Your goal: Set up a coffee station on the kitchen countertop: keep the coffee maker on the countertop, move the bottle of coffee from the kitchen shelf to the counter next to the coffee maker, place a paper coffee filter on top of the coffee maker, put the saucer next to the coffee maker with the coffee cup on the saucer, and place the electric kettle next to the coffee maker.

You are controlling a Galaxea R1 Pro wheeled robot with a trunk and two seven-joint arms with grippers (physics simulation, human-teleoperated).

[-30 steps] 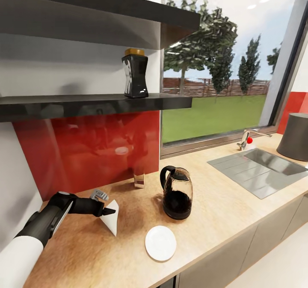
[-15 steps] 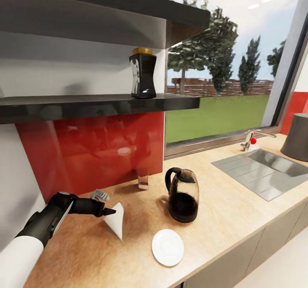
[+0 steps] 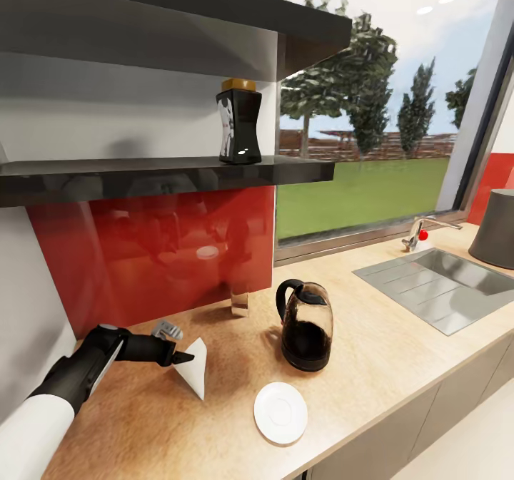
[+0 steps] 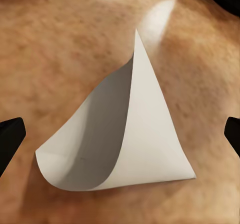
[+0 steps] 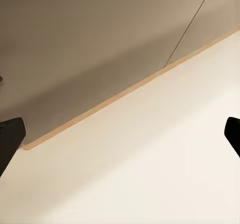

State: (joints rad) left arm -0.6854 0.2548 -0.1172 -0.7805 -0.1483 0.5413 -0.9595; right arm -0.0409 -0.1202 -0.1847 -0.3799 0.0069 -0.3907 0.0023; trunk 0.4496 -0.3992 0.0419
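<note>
The left end effector (image 3: 187, 356) hangs low over the light wood surface (image 3: 400, 337), its dark fingertips right at the paper coffee filter (image 3: 194, 367). In the left wrist view the two fingers (image 4: 10, 140) stand far apart at opposite edges, spread open, with the white cone (image 4: 130, 139) lying on the surface between them and touched by neither. The cone lies on its side, its open mouth nearer the end effector and its tip pointing away.

On the left end effector, toward the red backsplash (image 3: 157, 259), sits a small grey metal piece (image 3: 166, 331) that is part of it. Further out along the surface from the end effector stands the electric kettle (image 3: 305, 325), upright, dark in its lower part, handle turned toward the backsplash. The saucer (image 3: 280, 413) lies flat near the front edge, close to the kettle but apart from it, and well beyond the filter from the end effector.

High above the end effector, the bottle of coffee (image 3: 238, 123) stands upright on the kitchen shelf (image 3: 143, 175), near the window (image 3: 364, 145). Far along the surface are the inset sink (image 3: 435, 287), its tap (image 3: 417, 232) and a dark grey rounded body (image 3: 496, 227) cut off by the frame edge.

The right end effector (image 5: 120, 134) shows two dark fingertips wide apart, open, holding nothing, facing a pale floor (image 5: 150, 174) and a grey cabinet front (image 5: 90, 49).
</note>
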